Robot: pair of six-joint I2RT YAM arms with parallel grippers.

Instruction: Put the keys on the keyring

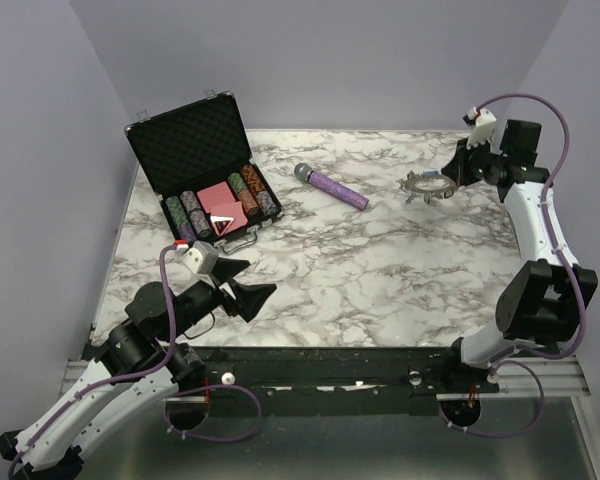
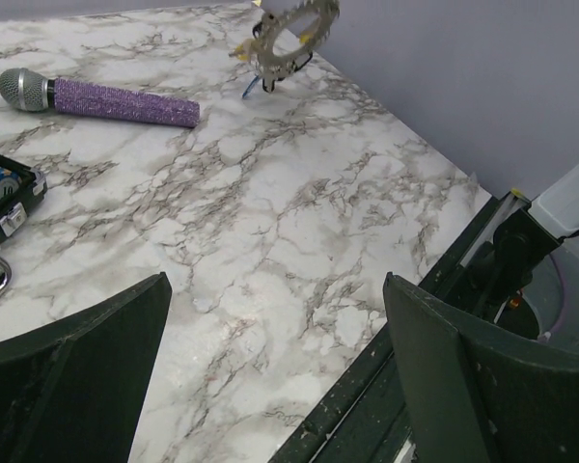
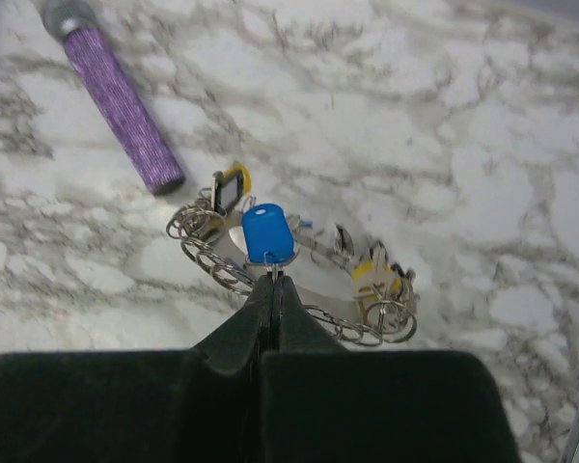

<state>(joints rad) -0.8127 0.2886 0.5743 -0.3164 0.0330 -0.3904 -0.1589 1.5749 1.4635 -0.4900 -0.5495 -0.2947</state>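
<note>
**Right gripper pinched on the blue key, keyring right underneath**

Fingertips first, since they fill the bottom of the right wrist view. Both are pressed flat together with the little wire loop at the blue key's head caught between them, so I'd call that a hold on the key. The key's long axis runs straight out from the tips, on the same line as the gripper, and its blue cap lies over the keyring's open middle. I can't tell from this view whether the loop is already hooked on the ring or just lying against it.

Two yellow-capped keys sit at the rim, one on either side of the blue one.

The whole bunch is just off the handle end of the purple microphone. The poker chip case is out past the mic's head end. The left gripper hangs on that same head side, well apart from the mic, fingers spread wide with nothing in them. So the right arm is clearly the nearer one.

The left wrist view adds something: the ring looks tipped up with keys dangling under it. From the right wrist, looking down, it reads as flat. In the top view the keys are too small to sort out.
</note>
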